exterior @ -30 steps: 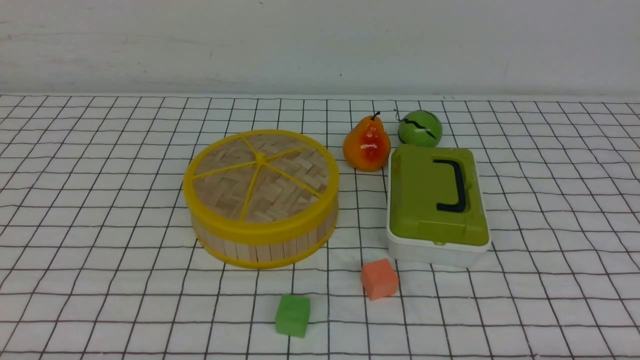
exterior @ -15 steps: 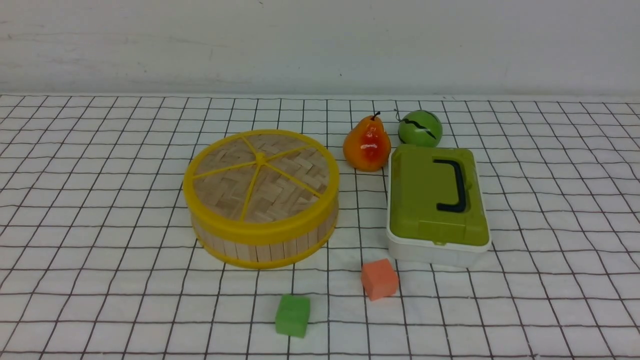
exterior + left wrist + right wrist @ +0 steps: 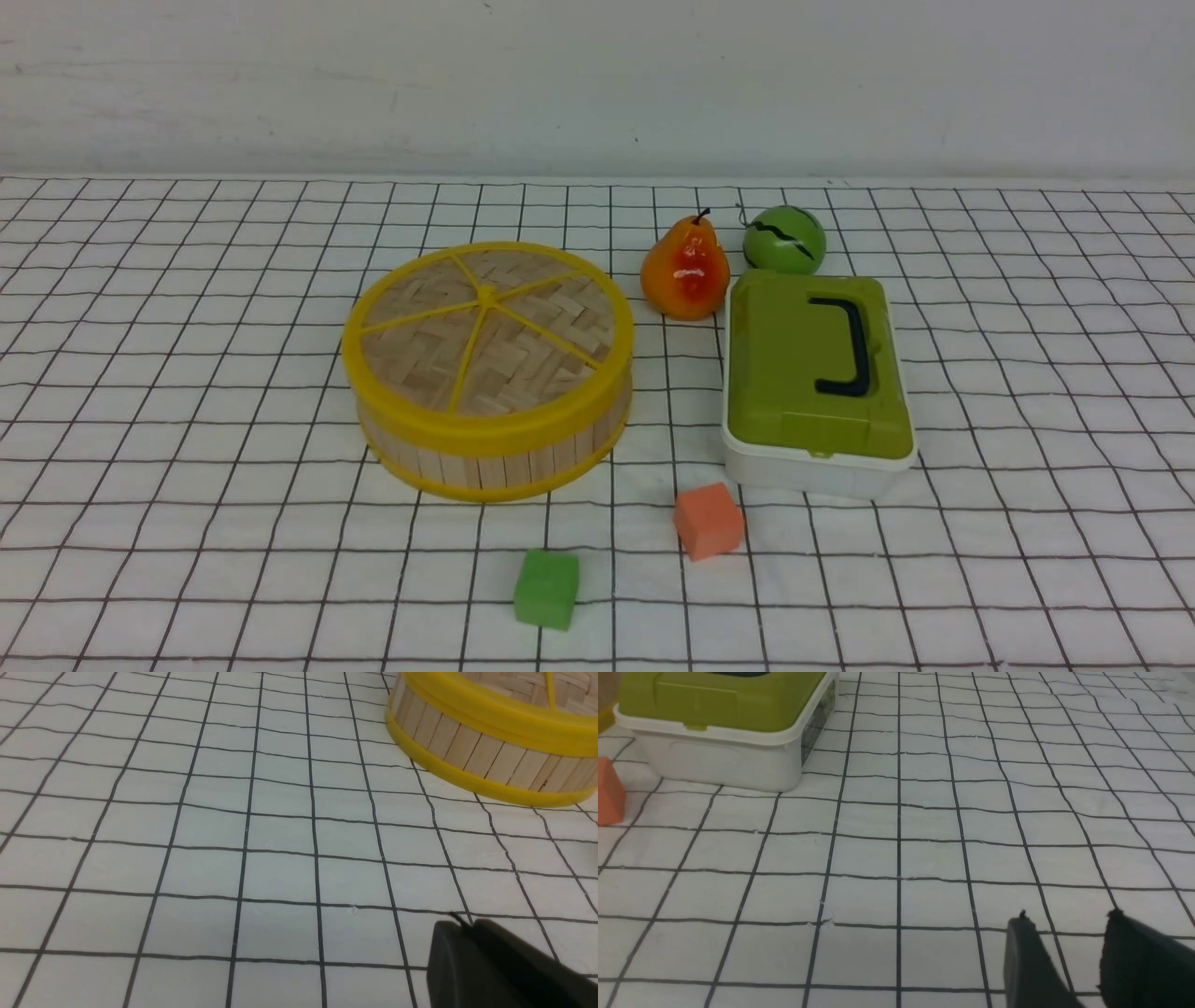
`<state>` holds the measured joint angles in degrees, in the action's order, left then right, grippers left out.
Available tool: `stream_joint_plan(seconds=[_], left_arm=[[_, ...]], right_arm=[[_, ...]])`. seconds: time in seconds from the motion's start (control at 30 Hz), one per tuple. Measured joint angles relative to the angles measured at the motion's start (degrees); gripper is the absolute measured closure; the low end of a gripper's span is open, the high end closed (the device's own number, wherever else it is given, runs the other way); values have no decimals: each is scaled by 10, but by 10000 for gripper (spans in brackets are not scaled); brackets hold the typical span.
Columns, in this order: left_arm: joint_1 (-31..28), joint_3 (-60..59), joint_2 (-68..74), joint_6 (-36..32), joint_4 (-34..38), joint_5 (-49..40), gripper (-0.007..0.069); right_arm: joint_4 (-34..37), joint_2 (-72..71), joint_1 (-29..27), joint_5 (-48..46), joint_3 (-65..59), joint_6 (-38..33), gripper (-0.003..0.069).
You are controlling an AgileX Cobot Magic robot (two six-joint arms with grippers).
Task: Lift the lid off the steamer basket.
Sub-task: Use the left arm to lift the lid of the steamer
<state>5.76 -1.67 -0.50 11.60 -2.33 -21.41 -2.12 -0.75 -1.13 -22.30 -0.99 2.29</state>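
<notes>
Nothing visibly moved; steamer basket partly hidden under lid.

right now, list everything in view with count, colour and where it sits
woven round lid: 1, tan with yellow rim and spokes, on the steamer basket
steamer basket: 1, tan slats with yellow, left of centre
toy pear: 1, orange-red, between the lid and the green ball, farther back
ball: 1, green with black streaks, behind the box
rectangular box: 1, white with green lid and black handle, right of centre
cube: 1, salmon, in front of the box
block: 1, green, nearest the front
gridded table: 1, white with black lines, under everything
wall: 1, pale grey, at the back
left gripper: 1, dark, over the table
right gripper: 1, dark, over the table
</notes>
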Motion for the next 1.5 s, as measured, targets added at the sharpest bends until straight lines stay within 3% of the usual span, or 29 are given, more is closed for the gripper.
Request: stream_joint_plan(seconds=[1.13, 1.3, 1.5], left_arm=[[0, 0, 0, 0, 0, 1, 558], [0, 0, 0, 0, 0, 58, 552], [0, 0, 0, 0, -1, 223, 549]], right_arm=[[0, 0, 0, 0, 0, 0, 419], [0, 0, 0, 0, 0, 0, 419], [0, 0, 0, 0, 0, 0, 419]])
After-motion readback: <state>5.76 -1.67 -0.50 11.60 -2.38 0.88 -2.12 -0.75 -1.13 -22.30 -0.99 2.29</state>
